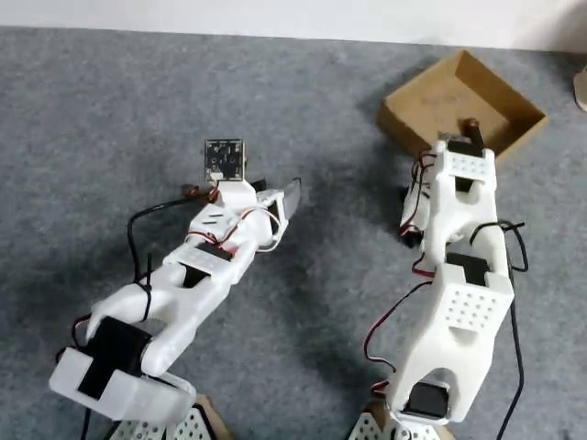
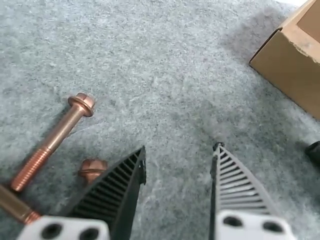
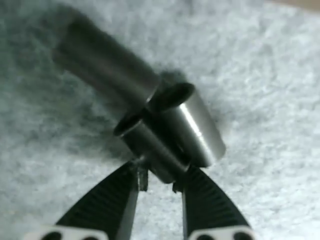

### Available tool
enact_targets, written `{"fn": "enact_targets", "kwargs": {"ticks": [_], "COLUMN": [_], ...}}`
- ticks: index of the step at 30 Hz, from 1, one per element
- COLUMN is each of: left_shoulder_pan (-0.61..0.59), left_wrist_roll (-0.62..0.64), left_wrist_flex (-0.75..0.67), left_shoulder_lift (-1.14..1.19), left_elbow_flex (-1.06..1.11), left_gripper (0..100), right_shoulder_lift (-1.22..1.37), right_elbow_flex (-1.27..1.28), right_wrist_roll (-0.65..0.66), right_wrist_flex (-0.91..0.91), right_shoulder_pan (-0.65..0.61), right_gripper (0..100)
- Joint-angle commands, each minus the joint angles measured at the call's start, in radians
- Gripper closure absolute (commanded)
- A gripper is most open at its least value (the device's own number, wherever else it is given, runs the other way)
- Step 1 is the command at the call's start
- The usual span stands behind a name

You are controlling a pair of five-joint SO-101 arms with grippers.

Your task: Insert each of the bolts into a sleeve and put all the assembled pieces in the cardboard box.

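Seeing left fingers (image 2: 117,185) wide open and empty, copper flanged bolts (image 2: 52,141) just beside them, well apart from brown cardboard box (image 2: 295,60). Seeing right fingers (image 3: 115,200) pinched on dark cylindrical metal sleeve (image 3: 150,145), near that box.

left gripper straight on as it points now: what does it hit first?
Probably only bare grey mat. Nothing lies ahead of the open left gripper; the bolts sit off to one side, the cardboard box to the other.

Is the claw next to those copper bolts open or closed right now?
Open. The left gripper has its black fingers well apart, with only grey carpet between them.
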Motion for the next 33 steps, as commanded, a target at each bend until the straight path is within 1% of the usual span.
{"fn": "enact_targets", "kwargs": {"ticks": [1, 5, 7, 10, 16, 21, 25, 30, 33], "left_shoulder_pan": [0.007, 0.007, 0.007, 0.007, 0.007, 0.007, 0.008, 0.022, 0.028], "left_wrist_roll": [-0.008, -0.008, -0.008, -0.008, -0.008, -0.008, -0.008, -0.011, -0.061], "left_wrist_flex": [-0.025, -0.025, -0.025, -0.025, -0.025, -0.025, -0.025, -0.025, -0.025], "left_shoulder_lift": [-0.008, -0.008, -0.008, -0.008, -0.008, -0.008, -0.008, -0.008, -0.005], "left_elbow_flex": [-0.045, -0.045, -0.045, -0.044, -0.044, -0.044, -0.044, -0.041, -0.038], "left_gripper": [79, 79, 79, 79, 79, 79, 79, 79, 79], "right_shoulder_lift": [-0.062, -0.151, -0.177, -0.189, -0.188, -0.186, -0.186, -0.191, -0.193], "right_elbow_flex": [0.015, 0.027, 0.035, 0.036, 0.042, 0.044, 0.036, 0.036, 0.036], "right_wrist_roll": [0.069, 0.117, 0.175, 0.253, 0.358, 0.377, 0.413, 0.413, 0.413], "right_wrist_flex": [0.007, 0.005, 0.007, 0.008, 0.012, 0.005, 0.005, 0.013, 0.015], "right_shoulder_pan": [-0.039, -0.067, -0.088, -0.101, -0.104, -0.084, -0.073, -0.071, -0.071], "right_gripper": [93.3, 93.3, 93.1, 92.9, 92.7, 92.3, 87.5, 87.5, 87.5]}}
